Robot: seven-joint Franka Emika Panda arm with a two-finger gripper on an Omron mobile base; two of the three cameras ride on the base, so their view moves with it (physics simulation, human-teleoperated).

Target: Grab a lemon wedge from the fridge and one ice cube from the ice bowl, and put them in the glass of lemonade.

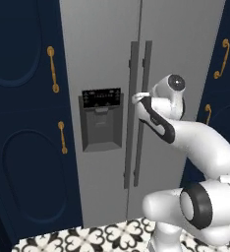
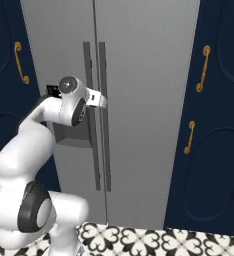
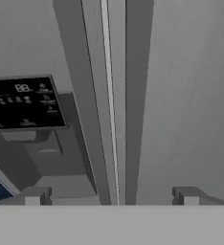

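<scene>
- The fridge stands shut between navy cabinets, both doors closed.
- The end effector is released, fingers spread wide, empty.
- It sits just before the two dark handles, beside the dispenser.

Fridge stood shut, both doors closed, twin dark handles running down the centre seam. Arm reached in w/ fingers right at the handles, spread wide. Dispenser recess just left of fingers. Navy cabinets w/ brass handles either side; patterned floor tiles well below.
</scene>
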